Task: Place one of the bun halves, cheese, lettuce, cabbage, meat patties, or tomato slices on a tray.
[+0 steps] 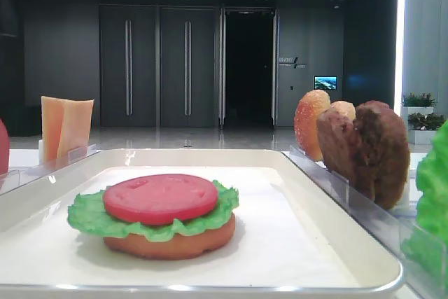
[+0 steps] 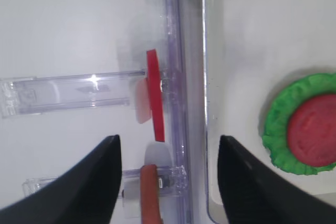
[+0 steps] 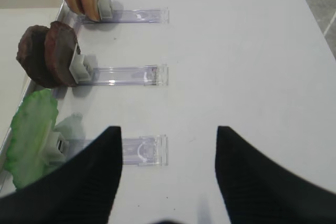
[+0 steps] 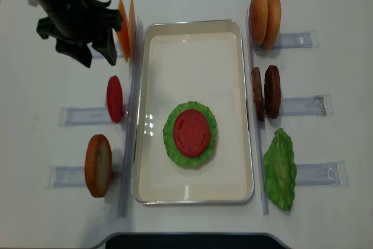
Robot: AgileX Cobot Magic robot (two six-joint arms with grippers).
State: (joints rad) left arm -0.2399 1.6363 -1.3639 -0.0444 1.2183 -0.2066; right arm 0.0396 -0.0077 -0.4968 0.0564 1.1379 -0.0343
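In the overhead view, the left gripper (image 4: 99, 51) hangs at the upper left of the frame, over the table (image 4: 35, 155) beside the cheese (image 4: 125, 27); its jaws are spread wide with nothing between them. Below it, at left centre, one tomato slice (image 4: 115, 98) stands on edge in a clear holder (image 4: 81, 115). At lower left a bun half (image 4: 98, 165) stands in its own holder.

In the middle of the frame sits the tray (image 4: 192, 39). On its liner, slightly below centre, a stack lies flat: a bun base (image 1: 175, 243), visible only in the low front view, then lettuce (image 4: 169, 141), then a second tomato slice (image 4: 191, 132) on top.

Just right of the tray, three holders line up. At upper right stand two bun halves (image 4: 265, 18), at right centre two patties (image 4: 266, 91), and at lower right a loose lettuce leaf (image 4: 280, 170).

The right gripper (image 3: 165, 177) is outside the overhead view. Its wrist camera shows it at the bottom of that frame over bare table, fingers (image 3: 89, 182) parted and holding nothing, with the lettuce leaf holder just beyond the left finger.
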